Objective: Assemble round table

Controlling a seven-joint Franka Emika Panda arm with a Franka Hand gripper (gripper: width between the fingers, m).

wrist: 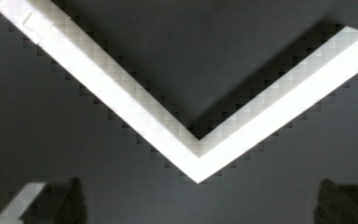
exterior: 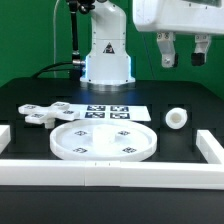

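The tool [exterior: 183, 62] hangs high above the table [exterior: 170, 140], its jaws wide apart and holding nothing. Beneath it the wrist view shows only a corner of the rail [wrist: 194, 155] on dark table, with none of the parts in sight, so we judge it is not lined up over anything yet.

In the exterior view the leg [exterior: 177, 118] lies on its side below the tool and is the part nearest it. The disc [exterior: 103, 140] lies flat, lower and off to that view's left of the tool, just in front of the marker board [exterior: 108, 112]. The foot [exterior: 40, 113] lies farthest from the tool, on that same side. All three are apart, so we take the step to be the first reach for a part.

To do it well, we carry the tool across until the chosen part sits centred between the fingers [wrist: 43, 200] in the wrist view, then descend plumb. For the disc we would take the rim, one finger inside and one outside. For the leg we square the jaws across its round side, and we keep clear of the rail on the way down.
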